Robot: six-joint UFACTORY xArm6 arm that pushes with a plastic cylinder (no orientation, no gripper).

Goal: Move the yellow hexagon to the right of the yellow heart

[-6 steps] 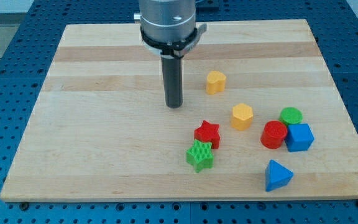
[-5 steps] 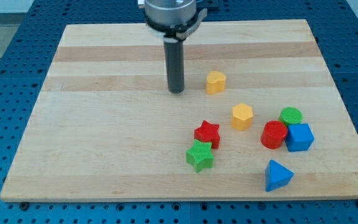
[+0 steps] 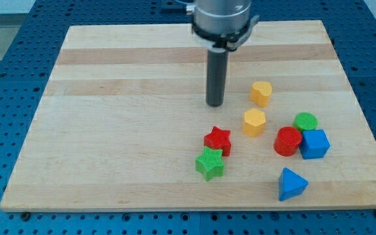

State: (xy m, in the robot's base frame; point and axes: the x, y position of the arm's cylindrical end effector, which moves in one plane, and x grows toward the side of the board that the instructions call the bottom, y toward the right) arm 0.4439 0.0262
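My tip [image 3: 215,104], a bare rod with no claw to spread or pinch, rests on the board. The yellow hexagon [image 3: 254,122] lies near it at four o'clock, and the yellow heart [image 3: 261,93] sits at two o'clock.

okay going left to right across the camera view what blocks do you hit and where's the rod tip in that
green star → my tip → red star → yellow hexagon → yellow heart → red cylinder → blue triangle → green cylinder → blue cube
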